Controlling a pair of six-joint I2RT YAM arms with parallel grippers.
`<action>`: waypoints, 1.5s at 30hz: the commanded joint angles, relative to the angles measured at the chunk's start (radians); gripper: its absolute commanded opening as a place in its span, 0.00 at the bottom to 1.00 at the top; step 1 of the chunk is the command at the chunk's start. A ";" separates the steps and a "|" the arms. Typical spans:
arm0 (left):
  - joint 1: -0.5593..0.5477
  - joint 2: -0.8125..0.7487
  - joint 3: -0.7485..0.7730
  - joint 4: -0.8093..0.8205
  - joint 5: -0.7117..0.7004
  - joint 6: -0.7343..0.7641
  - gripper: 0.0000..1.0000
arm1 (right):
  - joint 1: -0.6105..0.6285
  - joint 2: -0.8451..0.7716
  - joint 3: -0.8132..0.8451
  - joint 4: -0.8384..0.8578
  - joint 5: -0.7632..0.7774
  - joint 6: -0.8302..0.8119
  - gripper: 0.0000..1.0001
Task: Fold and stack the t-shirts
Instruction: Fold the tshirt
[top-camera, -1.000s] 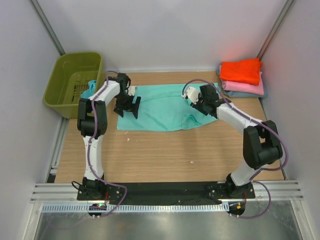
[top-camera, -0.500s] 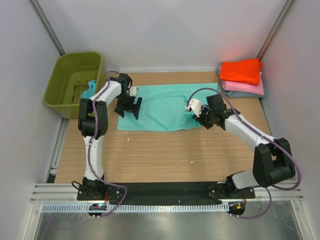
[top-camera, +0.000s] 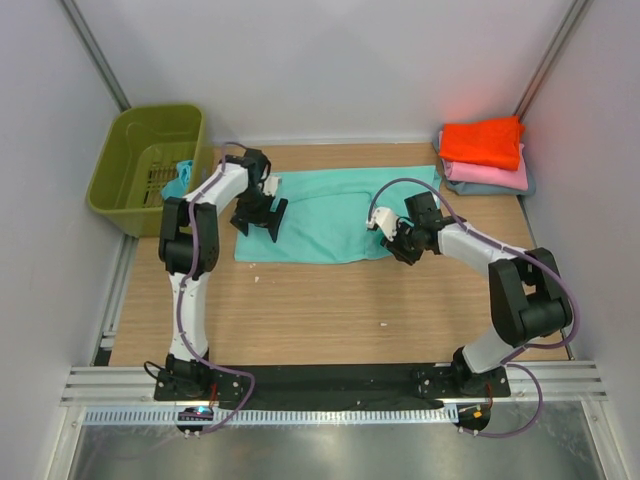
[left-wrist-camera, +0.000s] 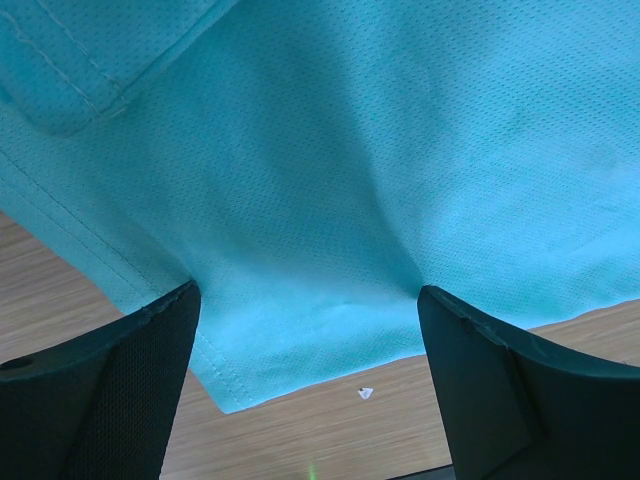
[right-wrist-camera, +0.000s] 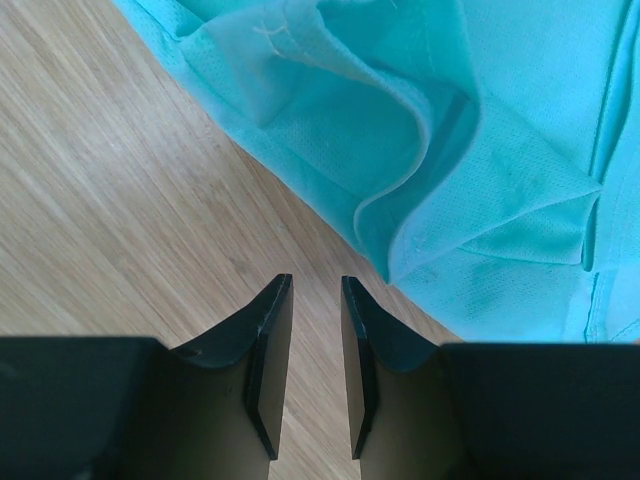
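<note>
A teal t-shirt (top-camera: 330, 212) lies spread flat across the back of the table. My left gripper (top-camera: 258, 215) hovers over its left end with the jaws wide open; in the left wrist view (left-wrist-camera: 308, 292) the cloth's hem corner (left-wrist-camera: 300, 330) lies between the fingers (left-wrist-camera: 110, 390). My right gripper (top-camera: 396, 240) is at the shirt's front right corner. In the right wrist view (right-wrist-camera: 315, 282) its jaws stand a narrow gap apart, empty, over bare wood just beside the bunched sleeve (right-wrist-camera: 420, 170). Folded orange (top-camera: 483, 142), pink (top-camera: 490, 176) and grey-blue (top-camera: 522, 188) shirts are stacked at the back right.
An olive-green basket (top-camera: 130, 195) stands at the back left, with another teal shirt (top-camera: 178, 182) lying inside it by its right side. White walls close in the table on three sides. Bare wood (top-camera: 330, 310) runs in front of the spread shirt.
My right gripper has moved from above the shirt's right part forward and down to its front right corner. My left gripper has shifted only slightly over the left end.
</note>
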 joint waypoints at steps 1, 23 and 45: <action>-0.012 -0.017 -0.018 -0.007 -0.001 0.015 0.90 | -0.009 0.009 0.032 0.065 -0.014 -0.014 0.32; -0.021 0.018 0.000 -0.010 0.003 0.014 0.91 | -0.026 0.095 0.094 0.105 0.033 -0.038 0.29; -0.023 0.006 0.034 -0.015 -0.018 0.018 0.91 | -0.040 -0.008 0.219 0.007 0.047 -0.022 0.01</action>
